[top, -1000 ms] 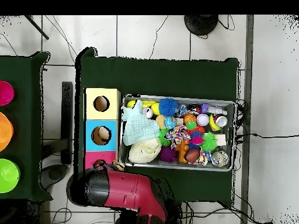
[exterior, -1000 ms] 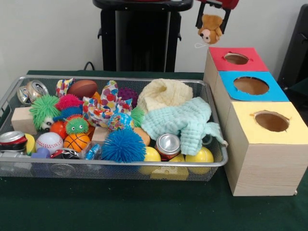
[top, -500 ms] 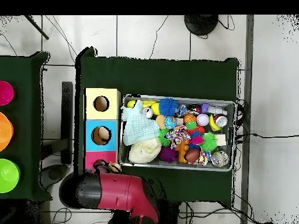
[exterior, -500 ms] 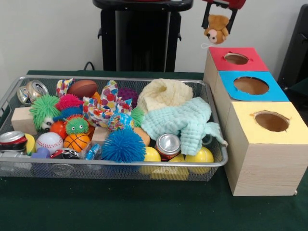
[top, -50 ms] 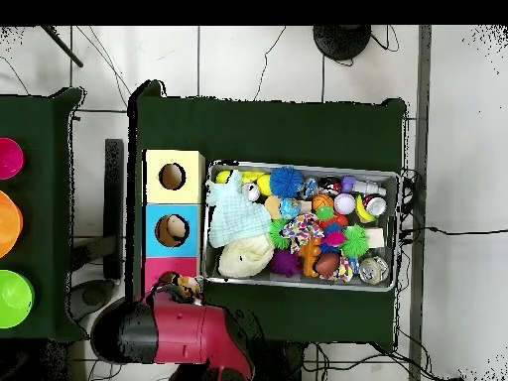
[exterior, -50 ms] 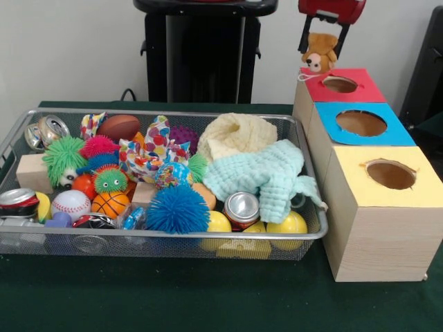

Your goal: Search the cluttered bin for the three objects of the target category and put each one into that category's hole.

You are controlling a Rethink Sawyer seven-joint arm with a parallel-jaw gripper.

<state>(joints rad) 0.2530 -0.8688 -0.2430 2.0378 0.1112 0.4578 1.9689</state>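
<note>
Moved right — teddy bear (exterior, -50 ms: 320,53) between closed fingers (exterior, -50 ms: 306,34), over red box (exterior, -50 ms: 356,90) edge

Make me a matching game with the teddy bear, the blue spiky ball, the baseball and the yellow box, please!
Things:
1. teddy bear
2. blue spiky ball
3. baseball
4. yellow-topped box

Places:
A. in the wire bin, at its front rim, near the middle
B. outside the bin, nearest the camera in the row of three boxes
C. held in the robot's hand, just above the red-topped box
D. in the bin, towards the left end of the front view, beside the small basketball

Pairs: 1-C, 2-A, 3-D, 4-B
</note>
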